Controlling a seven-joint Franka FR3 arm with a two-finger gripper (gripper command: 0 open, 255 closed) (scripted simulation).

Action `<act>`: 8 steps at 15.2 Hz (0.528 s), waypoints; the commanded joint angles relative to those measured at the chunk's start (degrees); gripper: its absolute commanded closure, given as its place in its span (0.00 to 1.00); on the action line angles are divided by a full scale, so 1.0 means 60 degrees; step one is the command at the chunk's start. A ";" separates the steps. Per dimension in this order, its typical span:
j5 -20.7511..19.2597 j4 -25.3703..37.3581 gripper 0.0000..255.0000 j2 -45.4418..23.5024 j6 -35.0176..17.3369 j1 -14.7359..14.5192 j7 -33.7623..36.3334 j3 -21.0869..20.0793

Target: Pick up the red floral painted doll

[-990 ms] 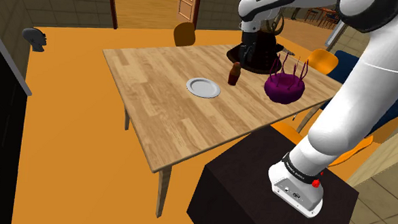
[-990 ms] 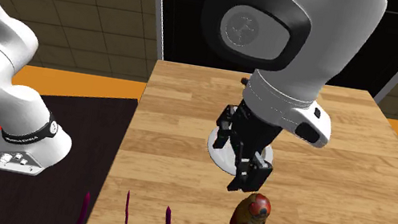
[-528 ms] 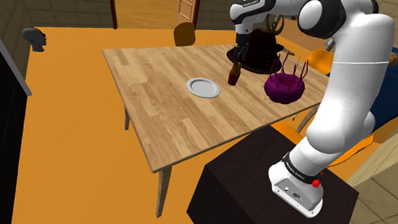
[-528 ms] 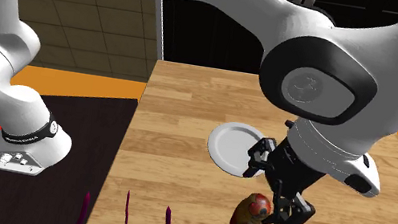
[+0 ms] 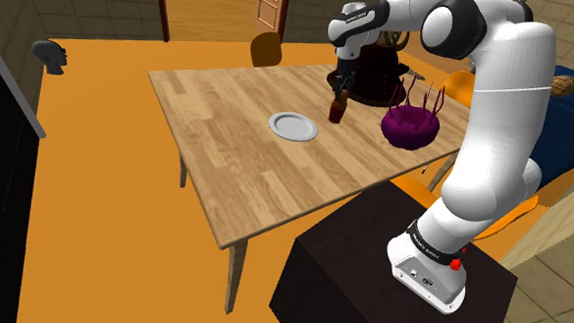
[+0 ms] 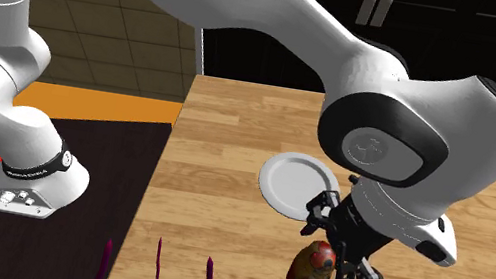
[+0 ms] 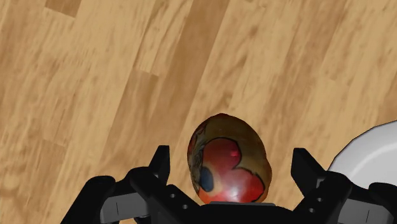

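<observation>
One red-and-ochre painted egg-shaped doll (image 7: 228,160) stands on the light wooden plank table (image 5: 227,134). It sits between the jaws of the black two-finger gripper (image 7: 231,167). The jaws are wide apart with a gap on each side, so the doll is not gripped.

Count, near to far in the shoulder view:
- one black box stand (image 5: 370,257);
- one white round plate (image 5: 293,125), just left of the doll;
- one purple spiked bowl-shaped ornament (image 5: 411,126), to the doll's right.

Against 0.5 s ago, the gripper has dropped to straddle the doll. Doll and plate are unmoved.
</observation>
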State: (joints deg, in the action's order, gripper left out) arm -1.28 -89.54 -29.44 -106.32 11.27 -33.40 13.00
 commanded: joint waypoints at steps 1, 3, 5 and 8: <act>0.0002 -0.0029 0.00 -0.0011 -0.0045 -0.0002 0.0005 -0.0002; 0.0002 -0.0034 1.00 -0.0005 -0.0043 -0.0006 0.0010 -0.0004; 0.0001 -0.0043 1.00 -0.0004 -0.0051 -0.0006 0.0009 -0.0003; 0.0002 -0.0029 1.00 -0.0008 -0.0041 -0.0005 0.0008 -0.0003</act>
State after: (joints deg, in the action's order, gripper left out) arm -1.27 -89.68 -29.43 -106.57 11.25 -33.35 12.99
